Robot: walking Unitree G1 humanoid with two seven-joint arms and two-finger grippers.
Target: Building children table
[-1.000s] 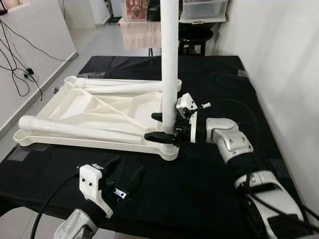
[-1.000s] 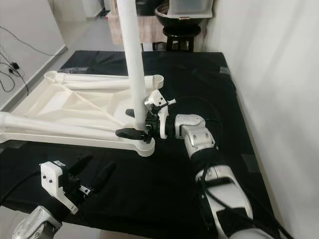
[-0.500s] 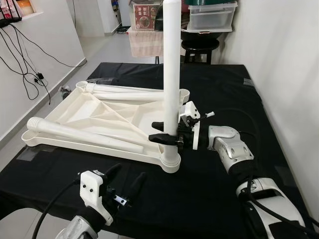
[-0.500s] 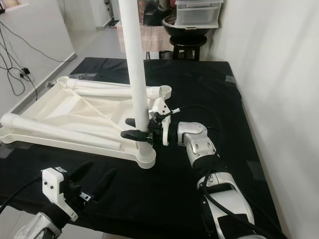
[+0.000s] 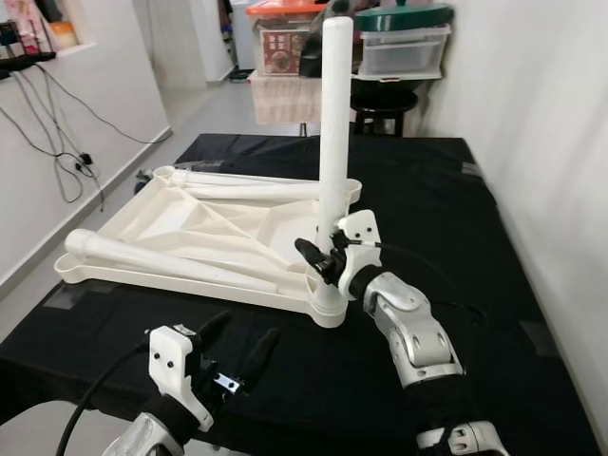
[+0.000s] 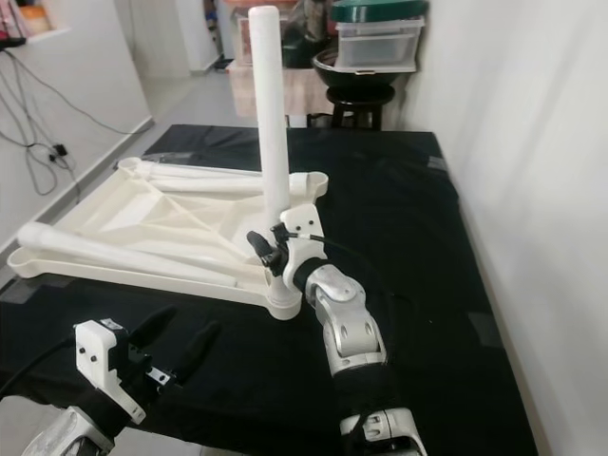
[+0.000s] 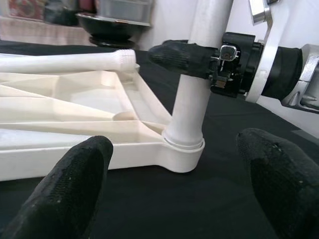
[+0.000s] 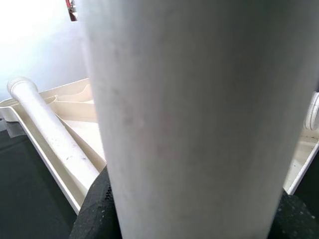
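The tabletop point(image 5: 180, 223) lay upside down on the black counter point(image 5: 446, 204). A leg point(image 5: 333, 133) stood upright in its near corner socket, and the right hand point(image 5: 323, 261) clasped this leg just above the socket. The left wrist view showed that grip and the socket ring. The left hand point(image 5: 237, 347) hovered spread open in front of the tabletop. Compared with before, the right forearm had swung nearer to the robot.
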